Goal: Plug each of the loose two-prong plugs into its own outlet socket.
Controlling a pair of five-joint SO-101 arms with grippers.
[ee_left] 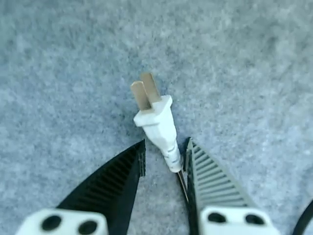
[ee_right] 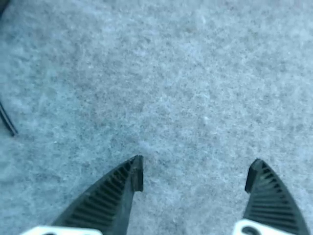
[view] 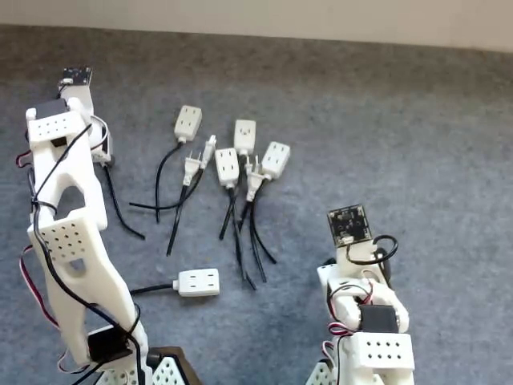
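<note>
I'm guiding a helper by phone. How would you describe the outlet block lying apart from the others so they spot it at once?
On the grey carpet, look near the front, between the left arm and the right arm. The outlet block lies there alone, nearer than the cluster of smaller sockets; it is longer, lies crosswise, and its black cord runs toward the left arm.

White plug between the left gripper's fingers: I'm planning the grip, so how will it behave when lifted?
The plug body looks moulded and stiff, so it should keep its shape when pinched. Its thin cord looks floppy and will likely trail and tug it sideways. The smooth tapered shell may slip.
</note>
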